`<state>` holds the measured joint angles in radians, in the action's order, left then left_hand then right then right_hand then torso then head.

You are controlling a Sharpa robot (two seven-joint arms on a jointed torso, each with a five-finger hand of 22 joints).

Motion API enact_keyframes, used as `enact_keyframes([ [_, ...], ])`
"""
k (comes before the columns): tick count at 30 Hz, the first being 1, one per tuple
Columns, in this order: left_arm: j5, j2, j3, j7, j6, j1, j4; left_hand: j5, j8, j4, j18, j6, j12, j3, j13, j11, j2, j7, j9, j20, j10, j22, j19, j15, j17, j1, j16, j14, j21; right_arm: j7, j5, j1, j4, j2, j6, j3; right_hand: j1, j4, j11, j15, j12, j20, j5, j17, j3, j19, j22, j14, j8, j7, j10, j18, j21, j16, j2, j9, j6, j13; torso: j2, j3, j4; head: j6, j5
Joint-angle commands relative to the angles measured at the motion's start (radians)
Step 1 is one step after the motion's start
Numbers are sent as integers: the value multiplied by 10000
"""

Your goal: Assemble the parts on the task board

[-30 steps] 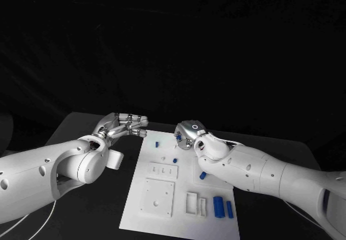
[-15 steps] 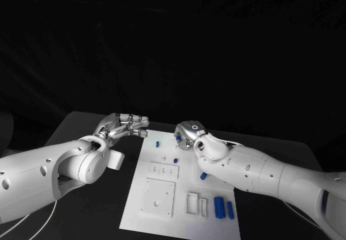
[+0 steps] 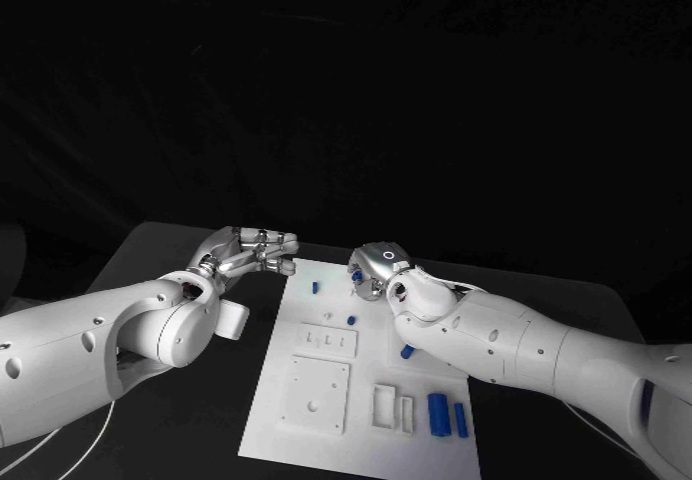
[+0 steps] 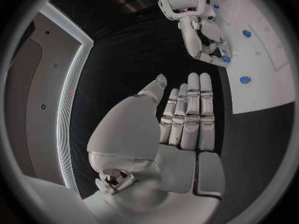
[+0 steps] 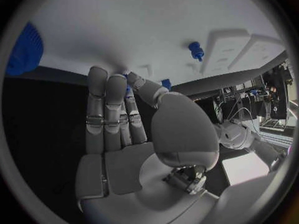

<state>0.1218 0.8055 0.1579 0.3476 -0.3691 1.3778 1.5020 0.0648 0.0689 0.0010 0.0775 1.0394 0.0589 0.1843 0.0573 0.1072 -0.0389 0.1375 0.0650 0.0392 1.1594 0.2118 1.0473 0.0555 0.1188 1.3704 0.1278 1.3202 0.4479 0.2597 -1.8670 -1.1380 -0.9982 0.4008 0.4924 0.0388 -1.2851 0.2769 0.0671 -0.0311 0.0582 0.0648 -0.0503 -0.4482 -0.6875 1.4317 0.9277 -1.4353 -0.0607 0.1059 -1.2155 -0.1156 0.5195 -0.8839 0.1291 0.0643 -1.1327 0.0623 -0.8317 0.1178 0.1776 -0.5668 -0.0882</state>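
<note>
The white task board [image 3: 325,440] lies in the middle of the table. My right hand [image 3: 378,266] is over its far edge and pinches a small blue part [image 3: 355,272] between thumb and fingertips. The left wrist view shows that part [image 4: 224,58] at the right hand's [image 4: 202,32] fingertips. In the right wrist view the fingers [image 5: 109,114] reach down to the board [image 5: 156,25], with blue at their tips [image 5: 128,89]. My left hand [image 3: 253,248] hovers just off the board's far left corner, its fingers [image 4: 190,109] straight and side by side, holding nothing.
Small blue parts stand on the board: one near the far left [image 3: 315,289], one in the middle [image 3: 351,320], one further right [image 3: 407,351]. Two longer blue pieces [image 3: 437,413] [image 3: 460,418] lie near the front right. White recessed blocks [image 3: 320,393] sit front left.
</note>
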Motion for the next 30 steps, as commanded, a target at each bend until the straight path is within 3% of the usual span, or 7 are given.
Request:
enact_keyframes([
  [1,71,-22,-10,37,60,14,9,-46,-39,-99,26,-60,0,36,13,-11,-11,-5,11,-31,40,3,-76,-12,13,129,67,14,82,-11,42,-2,9,24,-3,4,-53,68,126,70,7,-85,12,40,25,-18,-13,35,-13,-50,458,-180,-93,127,485,-2,305,-30,0,10,6,-10,6],
  [3,78,-14,-10,30,58,14,8,-47,-41,-108,27,-61,1,34,13,-13,-8,-6,10,-30,39,7,-85,-13,12,119,66,14,96,-35,62,-2,-26,41,109,4,-164,81,241,118,-12,-128,28,81,133,-24,-34,39,-7,-148,936,-238,-148,214,719,-1,465,-42,-1,11,3,-11,21],
  [6,96,-8,-10,14,55,14,8,-49,-40,-175,31,-59,1,34,13,-12,-4,-5,10,-31,38,27,-125,-14,8,111,62,9,156,-55,92,-2,-82,80,267,4,-378,57,356,180,-9,-218,27,145,454,18,-92,-1,-16,-192,1409,-358,-263,349,826,6,600,-41,-4,14,-3,-14,35],
  [14,131,18,-10,-7,50,14,17,-46,-41,-462,44,-50,0,96,12,-15,1,2,10,-42,50,168,-300,-22,-3,122,55,9,436,-67,261,-4,-649,502,626,39,-623,-13,401,209,1,-302,24,216,1031,166,-223,-72,-19,-218,1657,-461,-597,572,777,7,650,-35,9,0,-30,27,55],
  [20,136,85,-9,-4,29,14,16,-46,-41,-462,44,-50,0,96,12,-15,1,2,10,-42,50,168,-300,-22,-3,122,55,9,436,-60,586,-6,-1519,1272,545,361,-186,-163,242,143,-3,-269,18,162,731,250,-235,-113,-17,-80,983,-400,-695,520,690,8,545,-42,25,-41,-107,111,53],
  [24,133,132,-9,9,32,14,4,-46,-41,-462,44,-50,0,96,12,-15,1,2,10,-42,50,168,-300,-22,-3,122,55,9,436,-179,1084,-3,-2060,1905,397,632,470,-599,22,58,15,-202,-73,40,297,333,-212,-122,-23,93,10,-269,-773,342,735,17,382,-22,43,-78,-188,148,75],
  [30,121,178,-7,23,48,14,-64,-46,-41,-462,44,-50,0,96,12,-15,1,2,10,-42,50,168,-300,-22,-3,122,55,9,436,-636,2193,77,-2509,2782,-76,936,436,-1017,-451,-288,71,123,-108,-179,1219,446,-170,-76,-25,-17,-1488,-45,-837,187,610,22,201,194,52,-162,-320,169,102],
])
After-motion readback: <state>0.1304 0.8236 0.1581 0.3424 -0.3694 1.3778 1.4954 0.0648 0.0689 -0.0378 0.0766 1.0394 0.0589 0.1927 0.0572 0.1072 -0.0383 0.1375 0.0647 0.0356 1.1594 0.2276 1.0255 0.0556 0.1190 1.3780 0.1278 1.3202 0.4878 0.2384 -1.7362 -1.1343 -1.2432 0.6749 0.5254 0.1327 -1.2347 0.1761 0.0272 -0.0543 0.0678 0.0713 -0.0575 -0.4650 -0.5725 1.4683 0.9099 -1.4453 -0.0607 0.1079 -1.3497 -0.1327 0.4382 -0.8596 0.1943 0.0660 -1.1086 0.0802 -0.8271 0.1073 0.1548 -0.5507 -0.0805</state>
